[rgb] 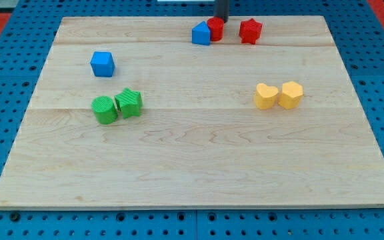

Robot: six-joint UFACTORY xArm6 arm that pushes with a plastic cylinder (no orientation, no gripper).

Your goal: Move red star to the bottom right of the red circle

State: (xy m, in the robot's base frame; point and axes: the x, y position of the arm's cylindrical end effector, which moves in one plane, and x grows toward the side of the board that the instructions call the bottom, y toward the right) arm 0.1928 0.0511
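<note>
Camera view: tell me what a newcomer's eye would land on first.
First, the tight cluster at the view's top: a blue block, the red circle touching it and the red star just to the right, with my tip right behind the circle. Next, the green pair at left and the yellow pair at right.

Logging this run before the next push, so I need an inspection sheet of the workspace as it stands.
Surface: wooden board, flat.
Job's things: red star near the view's top, right of red circle, small gap between.
Clutter: blue block touching the circle's left; blue cube; green cylinder beside green star; yellow heart beside yellow hexagon.
Claw: none; my tip just behind the red circle.
Cables: nothing seen.
Surroundings: blue perforated base.
</note>
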